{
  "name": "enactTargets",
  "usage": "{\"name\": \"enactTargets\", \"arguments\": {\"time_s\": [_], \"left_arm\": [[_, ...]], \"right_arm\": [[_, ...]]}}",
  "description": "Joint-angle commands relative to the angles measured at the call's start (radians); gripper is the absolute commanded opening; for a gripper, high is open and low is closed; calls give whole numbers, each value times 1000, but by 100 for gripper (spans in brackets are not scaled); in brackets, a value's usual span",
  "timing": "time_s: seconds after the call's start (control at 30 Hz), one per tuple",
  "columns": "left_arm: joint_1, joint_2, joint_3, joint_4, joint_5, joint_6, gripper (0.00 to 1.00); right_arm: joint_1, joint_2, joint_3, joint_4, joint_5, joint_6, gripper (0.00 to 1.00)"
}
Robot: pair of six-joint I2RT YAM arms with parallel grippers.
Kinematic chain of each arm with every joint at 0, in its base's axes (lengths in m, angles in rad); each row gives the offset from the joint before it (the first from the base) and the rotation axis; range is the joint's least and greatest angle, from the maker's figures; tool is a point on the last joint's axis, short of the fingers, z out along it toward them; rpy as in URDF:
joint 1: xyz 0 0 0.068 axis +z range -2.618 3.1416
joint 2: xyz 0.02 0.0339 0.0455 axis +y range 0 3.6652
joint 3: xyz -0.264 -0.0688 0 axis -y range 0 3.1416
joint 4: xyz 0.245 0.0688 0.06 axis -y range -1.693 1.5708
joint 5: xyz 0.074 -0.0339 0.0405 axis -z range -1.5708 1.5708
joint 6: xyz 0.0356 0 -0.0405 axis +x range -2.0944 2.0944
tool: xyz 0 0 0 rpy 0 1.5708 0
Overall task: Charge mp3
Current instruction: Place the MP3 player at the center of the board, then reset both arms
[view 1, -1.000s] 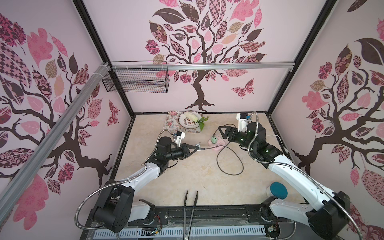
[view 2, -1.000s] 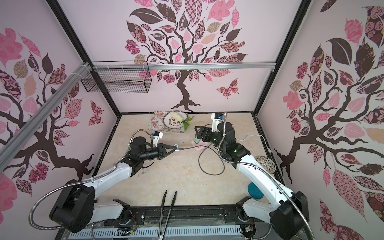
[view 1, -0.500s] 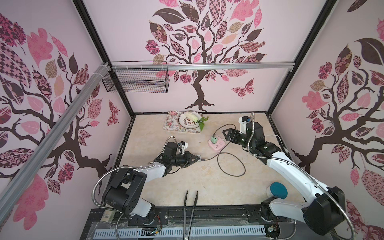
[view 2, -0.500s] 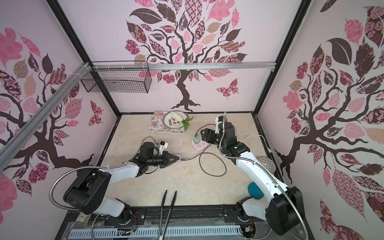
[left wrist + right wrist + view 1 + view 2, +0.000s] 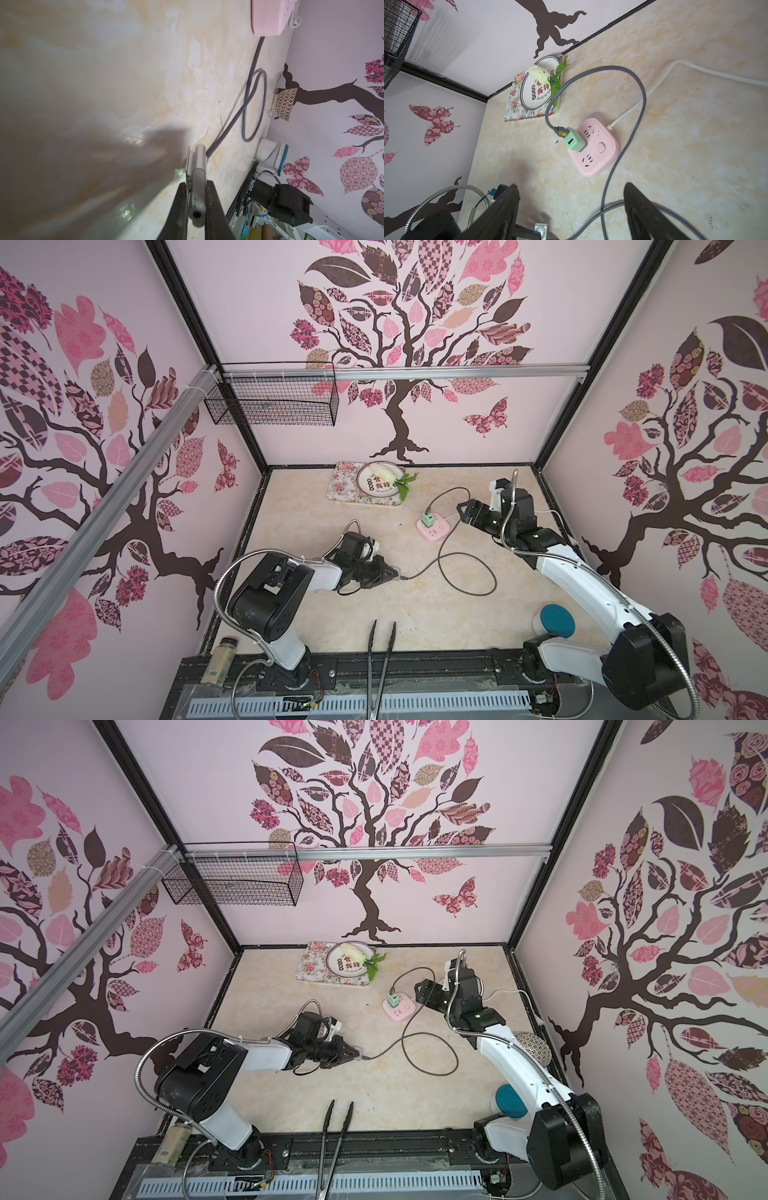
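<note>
My left gripper (image 5: 395, 572) (image 5: 355, 1052) is low over the table's middle, shut on the mp3 (image 5: 198, 180), a small silver-grey player seen edge-on between the black fingers. Its round ring shows in the right wrist view (image 5: 540, 230). A grey cable (image 5: 465, 568) meets the mp3's far end, loops over the table and ends in the mint-green plug (image 5: 428, 519) (image 5: 574, 141). The plug sits in the pink power strip (image 5: 436, 533) (image 5: 600, 153). My right gripper (image 5: 463, 512) (image 5: 571, 187) hovers just right of the strip, open and holding nothing.
A floral tray (image 5: 345, 493) with a plate and a white flower sits at the back wall. Black tongs (image 5: 380, 655) lie at the front edge. A white cup with a teal lid (image 5: 555, 620) and a patterned bowl (image 5: 532, 1048) stand at the right. A small bottle (image 5: 218, 659) is front left.
My left gripper has lowered the mp3 and cable end toward the table. The right gripper has drawn back to the right of the strip.
</note>
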Motion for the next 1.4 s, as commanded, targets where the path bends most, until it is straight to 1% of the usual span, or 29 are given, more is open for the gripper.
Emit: {"name": "enactTargets", "arguments": {"time_s": [0.0,0.03,0.1,0.17,0.27,0.37,0.43,0.53,0.6,0.7,0.73,0.8,0.83,0.87,0.9,0.97,1.1,1.17,1.27,1.33,1.37], "left_arm": [[-6,9,43,-57,-12,56,14],[-7,11,46,-57,-11,59,17],[-6,16,50,-56,-12,68,20],[-5,27,58,-55,-12,71,21],[-2,46,74,-53,-3,67,28],[7,49,87,-55,-3,67,33],[17,37,91,-64,-3,71,43],[42,-11,104,-125,-23,110,44],[63,-55,137,-227,-60,164,44],[102,-114,227,-433,-147,285,45],[115,-130,271,-507,-194,335,46],[128,-143,378,-714,-361,442,47],[132,-148,426,-788,-466,489,47],[132,-157,452,-815,-558,520,48],[133,-167,461,-812,-626,547,48],[148,-187,470,-775,-722,599,50],[217,-203,471,-699,-844,609,54],[235,-219,448,-649,-959,603,61],[260,-257,375,-540,-1060,625,72],[302,-289,314,-481,-1072,620,80],[326,-309,278,-441,-1073,605,82]], "right_arm": [[-7,3,-15,23,-3,-3,81],[-8,3,-19,27,-5,-2,82],[-9,3,-26,35,-12,-2,82],[-10,3,-28,37,-14,-2,82],[-12,-1,-33,43,-13,-6,83],[-13,-6,-31,43,-10,-14,83],[-14,-5,-28,40,6,-25,84],[-21,12,-22,33,31,-44,84],[-27,25,-25,45,42,-55,85],[-40,50,-17,57,76,-72,86],[-48,61,-13,58,82,-77,87],[-73,82,-9,70,93,-86,88],[-89,94,-9,78,98,-88,90],[-107,106,-12,93,97,-92,92],[-123,117,-15,111,96,-93,94],[-151,144,-19,145,96,-107,97],[-165,187,-8,170,159,-165,100],[-166,199,-21,196,190,-200,99],[-169,218,-39,236,233,-247,99],[-173,233,-54,264,294,-272,99],[-178,242,-66,287,315,-292,99]]}}
